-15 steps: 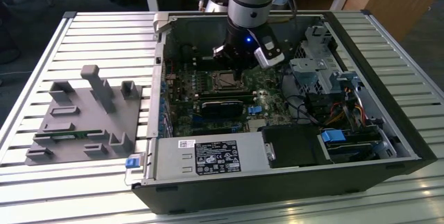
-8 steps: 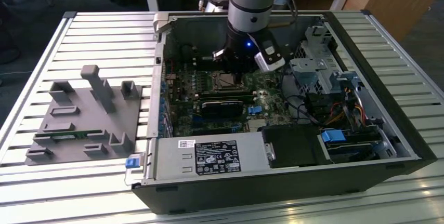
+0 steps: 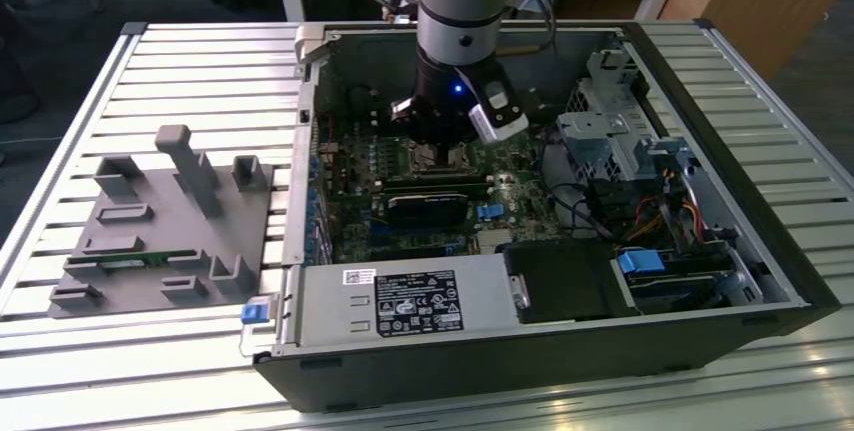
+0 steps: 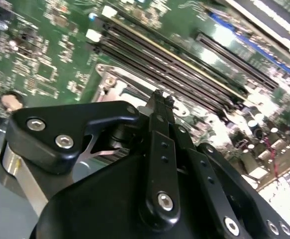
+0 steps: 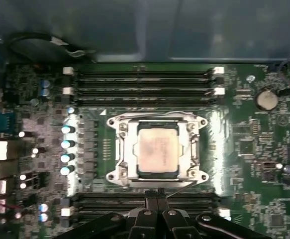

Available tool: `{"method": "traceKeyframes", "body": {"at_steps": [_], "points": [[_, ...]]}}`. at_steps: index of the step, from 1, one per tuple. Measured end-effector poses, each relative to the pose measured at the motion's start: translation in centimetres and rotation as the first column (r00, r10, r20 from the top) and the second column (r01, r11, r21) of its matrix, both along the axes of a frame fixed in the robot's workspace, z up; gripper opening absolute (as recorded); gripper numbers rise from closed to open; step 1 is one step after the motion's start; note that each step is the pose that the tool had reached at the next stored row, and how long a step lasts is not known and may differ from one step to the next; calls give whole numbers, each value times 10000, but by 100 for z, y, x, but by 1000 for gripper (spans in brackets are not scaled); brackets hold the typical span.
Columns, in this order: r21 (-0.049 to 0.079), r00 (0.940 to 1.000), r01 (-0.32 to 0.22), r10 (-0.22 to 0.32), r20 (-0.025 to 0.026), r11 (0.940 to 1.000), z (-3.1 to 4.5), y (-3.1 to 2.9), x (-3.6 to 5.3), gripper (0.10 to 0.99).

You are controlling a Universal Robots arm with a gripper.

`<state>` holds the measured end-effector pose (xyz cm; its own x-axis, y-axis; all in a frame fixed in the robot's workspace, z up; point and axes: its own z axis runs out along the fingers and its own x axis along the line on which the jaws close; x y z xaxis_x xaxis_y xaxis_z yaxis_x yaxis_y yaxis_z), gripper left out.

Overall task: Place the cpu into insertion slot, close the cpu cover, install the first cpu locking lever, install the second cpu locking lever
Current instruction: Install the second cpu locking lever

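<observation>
The black pincer [image 5: 153, 195] hangs low over the green motherboard [image 5: 244, 149], at the edge of the square silver socket. In both wrist views its two thin black fingers [image 4: 160, 107] are pressed tight together, with nothing between them. Their tips sit just beside the socket's rim.

The cpu [image 5: 157, 147], a small flat square chip with a dull grey-brown metal top, lies flat in the middle of the socket. The cpu cover [image 5: 125, 149], a thin square metal frame with a big window, lies down flat around the chip. A thin wire lever [image 5: 182, 189] runs along the socket edge close to the fingertips.

Long dark memory slots [image 5: 140, 82] run on both sides of the socket.

In the exterior view, the grey robot arm [image 3: 461, 1] reaches down into the open black computer case [image 3: 747, 251]. The case lies on a bench of pale metal slats [image 3: 200, 61]. A grey plastic holder block [image 3: 160, 221] sits on the bench, at the exterior view's left of the case.
</observation>
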<state>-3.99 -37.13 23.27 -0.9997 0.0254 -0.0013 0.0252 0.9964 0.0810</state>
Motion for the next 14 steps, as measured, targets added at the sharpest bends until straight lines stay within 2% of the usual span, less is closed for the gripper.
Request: {"method": "traceKeyframes", "body": {"at_steps": [3, 6, 7, 11, 14], "points": [[29, 10000, -1, 1, -1, 10000, -1, -24, -37, 106], [267, 10000, 0, 0, -2, 9996, -5, -68, -37, 106], [307, 10000, 1, -1, -2, 9995, -5, -81, -37, 106], [353, 10000, 4, -4, -3, 9994, -7, -124, -67, 106], [381, 10000, 2, -2, -1, 9993, -15, -129, -113, 106]]}}
